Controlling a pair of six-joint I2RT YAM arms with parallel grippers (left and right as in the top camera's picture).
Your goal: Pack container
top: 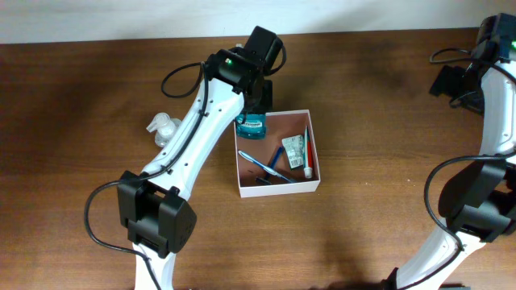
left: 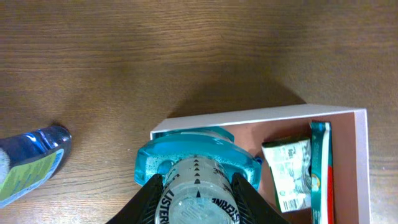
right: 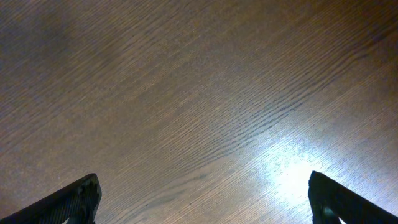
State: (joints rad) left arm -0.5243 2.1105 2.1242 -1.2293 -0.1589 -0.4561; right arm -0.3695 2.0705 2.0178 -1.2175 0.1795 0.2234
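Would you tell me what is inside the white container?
A blue-handled tool, a green-white packet and a red-white tube; the held teal bottle hides one corner of the container.

White links [top: 193, 133] join black housings [top: 157, 213], with looping black cables [top: 87, 221] and seemingly a green light [top: 230, 58].

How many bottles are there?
2. A teal mouthwash bottle held in the left end effector at the container's corner, and a blue bottle on the table beside the container, partly under the left arm. Others could be hidden.
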